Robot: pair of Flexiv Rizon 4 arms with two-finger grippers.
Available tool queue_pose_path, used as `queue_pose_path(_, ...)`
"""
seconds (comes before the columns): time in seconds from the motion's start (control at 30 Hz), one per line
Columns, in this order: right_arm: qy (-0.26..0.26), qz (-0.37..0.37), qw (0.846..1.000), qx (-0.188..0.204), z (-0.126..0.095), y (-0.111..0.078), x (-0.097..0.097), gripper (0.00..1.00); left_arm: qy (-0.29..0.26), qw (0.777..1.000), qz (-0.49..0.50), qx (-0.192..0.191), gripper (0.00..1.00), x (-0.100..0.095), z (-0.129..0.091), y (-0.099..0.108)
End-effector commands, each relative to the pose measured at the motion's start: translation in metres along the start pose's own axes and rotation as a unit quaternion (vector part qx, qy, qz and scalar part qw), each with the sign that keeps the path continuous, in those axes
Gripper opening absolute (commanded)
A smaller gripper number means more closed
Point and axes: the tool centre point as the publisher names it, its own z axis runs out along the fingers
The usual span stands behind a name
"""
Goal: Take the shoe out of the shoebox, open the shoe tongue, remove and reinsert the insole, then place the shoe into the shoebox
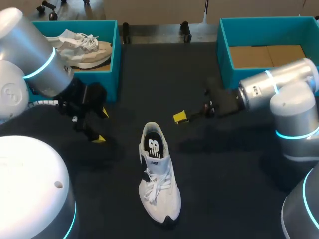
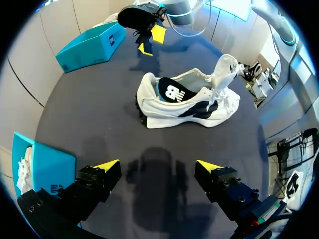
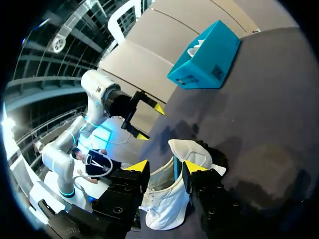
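A white shoe [image 1: 158, 172] stands on the dark table near the middle, toe toward the front edge, laces loose. Its tongue [image 2: 227, 69] is lifted, and a black insole [image 1: 154, 146] with a white mark lies inside. My left gripper [image 1: 99, 125] hovers left of the shoe, open and empty; in the left wrist view the shoe [image 2: 184, 102] lies ahead of the gripper [image 2: 158, 167]. My right gripper [image 1: 182, 117] hangs just behind and to the right of the heel, its fingers partly apart with nothing held. The shoe [image 3: 172, 199] shows beyond those fingers [image 3: 168, 167].
A teal shoebox [image 1: 113, 59] at the back left holds a second pale shoe [image 1: 82, 47]. Another teal shoebox [image 1: 224, 55] at the back right shows only its cardboard floor [image 1: 264, 56]. Bare table lies between the shoe and both boxes.
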Motion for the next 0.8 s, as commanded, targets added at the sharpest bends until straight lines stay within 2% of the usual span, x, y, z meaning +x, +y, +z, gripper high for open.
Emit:
queue_pose_path(0.03, -0.014, 0.016, 0.999, 0.039, -0.015, 0.007, 0.004, 0.43, -0.001, 1.0, 0.002, -0.01, 1.0, -0.002, -0.015, 0.006)
queue_pose_path(0.13, -0.03, 0.031, 0.998, 0.051, -0.022, 0.011, 0.004, 0.43, -0.003, 1.0, 0.007, -0.024, 1.0, -0.006, -0.022, 0.012)
queue_pose_path(0.5, -0.084, 0.106, 0.987, 0.087, -0.049, 0.032, -0.005, 0.42, -0.009, 0.999, -0.008, -0.034, 1.0, -0.022, -0.044, 0.028)
queue_pose_path(0.8, -0.12, 0.139, 0.977, 0.107, -0.058, 0.051, -0.004, 0.44, -0.006, 0.999, -0.014, -0.043, 1.0, -0.033, -0.063, 0.042)
